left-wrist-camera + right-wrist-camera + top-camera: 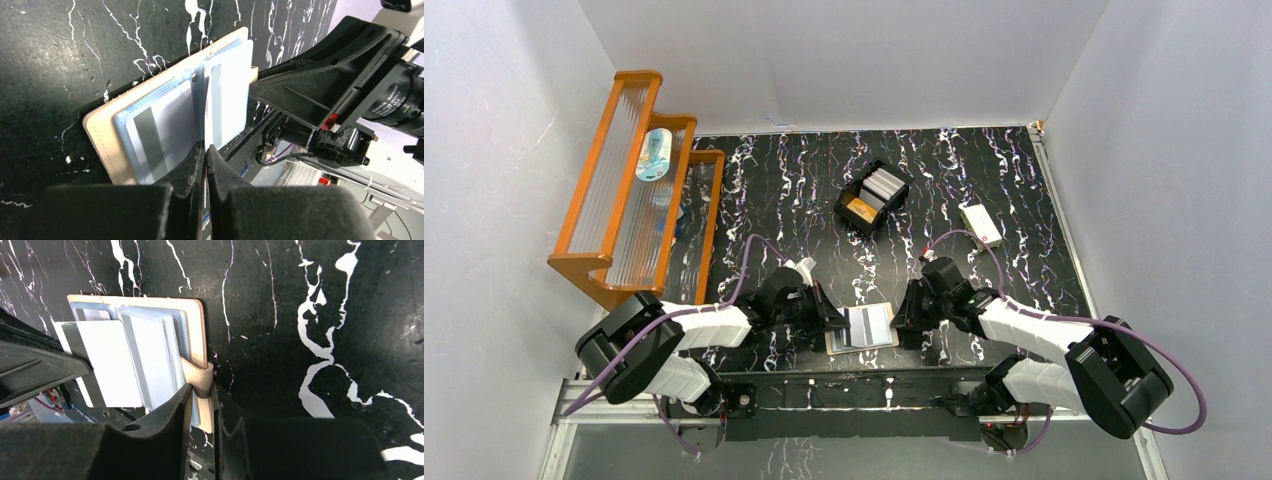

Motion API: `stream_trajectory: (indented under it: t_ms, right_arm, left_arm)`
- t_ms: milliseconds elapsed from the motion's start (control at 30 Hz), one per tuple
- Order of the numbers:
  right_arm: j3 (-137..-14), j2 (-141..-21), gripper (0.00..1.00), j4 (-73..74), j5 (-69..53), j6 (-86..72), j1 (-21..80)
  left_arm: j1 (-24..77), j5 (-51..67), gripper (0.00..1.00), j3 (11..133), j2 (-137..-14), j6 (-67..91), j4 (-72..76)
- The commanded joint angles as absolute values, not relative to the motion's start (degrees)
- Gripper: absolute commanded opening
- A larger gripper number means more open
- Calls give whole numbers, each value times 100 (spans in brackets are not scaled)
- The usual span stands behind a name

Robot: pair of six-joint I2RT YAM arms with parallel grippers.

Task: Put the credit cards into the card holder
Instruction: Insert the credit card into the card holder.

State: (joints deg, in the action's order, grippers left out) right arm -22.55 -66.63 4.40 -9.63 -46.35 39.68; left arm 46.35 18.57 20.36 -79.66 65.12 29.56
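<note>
Tan leather card holder lies open at the counter's near edge, its long axis along that edge and its snap tab toward the right edge. The left tool is pinched together on one clear sleeve. The right tool is partly open at the tab. The wrist views show two striped credit cards in the sleeves. Only the top view shows the one black tray.

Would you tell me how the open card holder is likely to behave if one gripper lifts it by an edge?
The card holder would probably flop: its clear sleeves fan loosely from the spine. It looks thin and flat, so likely light and apt to slide on the smooth table when pushed. The sleeves look glossy, perhaps slippery.
</note>
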Motion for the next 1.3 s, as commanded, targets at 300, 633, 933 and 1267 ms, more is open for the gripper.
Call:
stream_trajectory:
  t_ms: [300,633,933,1267]
  right_arm:
    - [-2048,-6605,27,380,-1056,-4710,4046]
    - [-2048,-6658,27,274,-1104,-4768,4063]
    - [-2047,-6717,27,212,-1134,-4787,4091]
    - [-2048,-6706,25,214,-1131,-4790,4100]
  left_arm:
    - [4662,1775,0,1805,-7713,6579,3328]
    - [4660,1795,0,1801,-7813,6489,3408]
    - [4667,1684,0,1833,-8155,6370,3441]
    - [4683,1464,0,1907,-7998,6773,2690]
